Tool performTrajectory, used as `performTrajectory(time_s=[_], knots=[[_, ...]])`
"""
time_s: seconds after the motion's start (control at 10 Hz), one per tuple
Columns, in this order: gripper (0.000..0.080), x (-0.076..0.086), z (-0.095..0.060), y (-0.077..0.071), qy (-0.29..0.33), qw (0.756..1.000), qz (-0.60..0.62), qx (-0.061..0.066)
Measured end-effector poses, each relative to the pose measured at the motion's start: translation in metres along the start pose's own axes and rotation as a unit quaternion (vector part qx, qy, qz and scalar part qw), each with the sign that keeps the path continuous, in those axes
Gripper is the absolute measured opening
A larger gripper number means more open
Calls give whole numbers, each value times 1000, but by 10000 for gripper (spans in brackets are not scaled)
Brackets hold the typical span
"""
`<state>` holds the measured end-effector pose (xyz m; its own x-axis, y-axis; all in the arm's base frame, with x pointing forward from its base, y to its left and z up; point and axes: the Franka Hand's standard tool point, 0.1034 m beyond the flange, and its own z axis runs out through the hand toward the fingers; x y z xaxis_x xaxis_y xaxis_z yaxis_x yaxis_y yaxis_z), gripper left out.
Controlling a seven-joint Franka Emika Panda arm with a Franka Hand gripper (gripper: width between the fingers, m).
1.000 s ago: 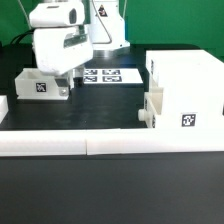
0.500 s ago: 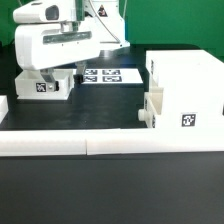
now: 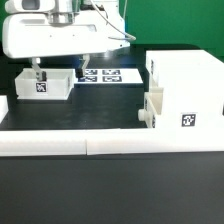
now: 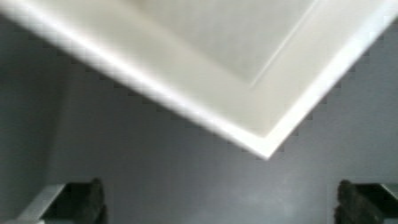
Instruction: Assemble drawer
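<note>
The marker board (image 3: pixel 108 75) lies flat on the black table (image 3: pixel 100 112), behind the low white border wall (image 3: pixel 60 144).

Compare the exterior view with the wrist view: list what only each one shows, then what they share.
Only the exterior view: the tall white open-fronted plastic housing, a second small white tray beside it, the marker board, the long low white border wall. Only the wrist view: nothing more. Both: that the gripper holds its two dark fingertips wide apart, nothing between; the black table and, apparently, the small white open-top plastic tray at the exterior view's left, seen as a corner by the wrist.
</note>
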<state>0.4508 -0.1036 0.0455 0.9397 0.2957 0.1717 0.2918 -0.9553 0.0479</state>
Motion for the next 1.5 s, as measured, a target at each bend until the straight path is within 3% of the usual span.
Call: performTrajectory(time_s=[0.1, 0.2, 0.8, 1.2, 1.5], knots=[[649, -4, -3, -1, -8, 999, 47, 5], [649, 2, -14, 10, -10, 996, 90, 7], [649, 1, -14, 11, -11, 991, 130, 9], [649, -43, 0, -21, -54, 989, 132, 29], [649, -58, 18, -32, -60, 990, 128, 28]])
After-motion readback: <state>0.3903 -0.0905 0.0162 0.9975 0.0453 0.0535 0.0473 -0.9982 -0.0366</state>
